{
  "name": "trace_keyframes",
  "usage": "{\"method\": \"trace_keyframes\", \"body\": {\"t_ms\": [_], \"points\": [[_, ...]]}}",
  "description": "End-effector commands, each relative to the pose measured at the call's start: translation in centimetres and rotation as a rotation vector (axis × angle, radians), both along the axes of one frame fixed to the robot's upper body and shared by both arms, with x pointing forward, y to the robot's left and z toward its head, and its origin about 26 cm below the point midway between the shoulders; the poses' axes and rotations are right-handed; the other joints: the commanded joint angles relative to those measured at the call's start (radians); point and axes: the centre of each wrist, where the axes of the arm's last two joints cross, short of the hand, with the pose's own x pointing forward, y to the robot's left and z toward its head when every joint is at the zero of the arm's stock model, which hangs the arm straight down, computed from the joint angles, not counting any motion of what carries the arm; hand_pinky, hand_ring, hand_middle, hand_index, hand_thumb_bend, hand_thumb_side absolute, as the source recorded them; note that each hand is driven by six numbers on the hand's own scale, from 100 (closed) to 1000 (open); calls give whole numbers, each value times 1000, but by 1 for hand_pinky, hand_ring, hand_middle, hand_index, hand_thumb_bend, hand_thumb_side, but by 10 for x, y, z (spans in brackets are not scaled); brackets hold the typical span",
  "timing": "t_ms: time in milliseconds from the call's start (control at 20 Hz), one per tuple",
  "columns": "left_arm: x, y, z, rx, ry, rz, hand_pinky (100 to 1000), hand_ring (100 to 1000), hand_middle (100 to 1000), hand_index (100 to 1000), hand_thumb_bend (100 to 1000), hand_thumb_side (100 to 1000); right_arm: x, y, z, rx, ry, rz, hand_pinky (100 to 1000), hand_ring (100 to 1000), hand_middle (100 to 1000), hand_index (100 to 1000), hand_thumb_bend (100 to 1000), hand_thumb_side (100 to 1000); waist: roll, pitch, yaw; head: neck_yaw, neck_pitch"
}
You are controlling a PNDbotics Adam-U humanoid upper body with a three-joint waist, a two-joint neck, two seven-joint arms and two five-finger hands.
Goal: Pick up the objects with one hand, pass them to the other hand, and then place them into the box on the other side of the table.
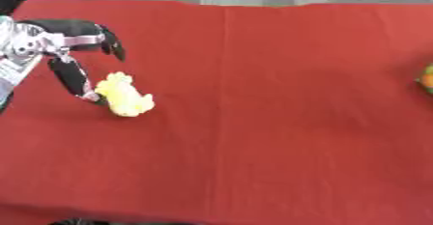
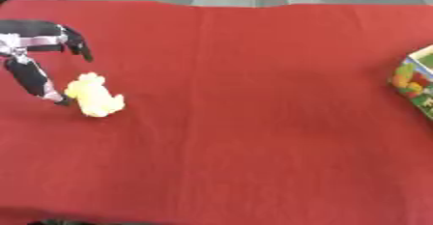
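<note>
One hand (image 1: pixel 59 50) beside yellow toy (image 1: pixel 123 95), box (image 2: pixel 414 81) clearer right-eye

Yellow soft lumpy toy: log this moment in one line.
left hand: open, fingertip at yellow soft lumpy toy | toy: on red tablecloth | colourful box: right edge | right hand: unseen

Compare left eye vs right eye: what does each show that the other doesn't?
Only the left eye view shows more of the left hand's silver wrist at the picture's left edge. Only the right eye view shows the colourful box as a printed corner; in the left eye it is just a sliver. Both share the yellow object beside the hand's lower fingertip, on the red table. The right hand appears in neither.
</note>
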Motion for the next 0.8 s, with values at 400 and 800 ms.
{"method": "trace_keyframes", "body": {"t_ms": [400, 800], "points": [[6, 11, 10, 158, -7, 17, 815, 818, 777, 783, 765, 100, 0, -3, 5, -43, -8, -13, 990, 1000, 776, 916, 100, 454, 1, -16, -8, 19, 4], [13, 12, 6, 108, -38, 2, 814, 812, 772, 801, 773, 100, 0, -3, 2, -51, 0, -19, 990, 1000, 776, 924, 100, 462, 0, -12, -12, 21, -2]]}}
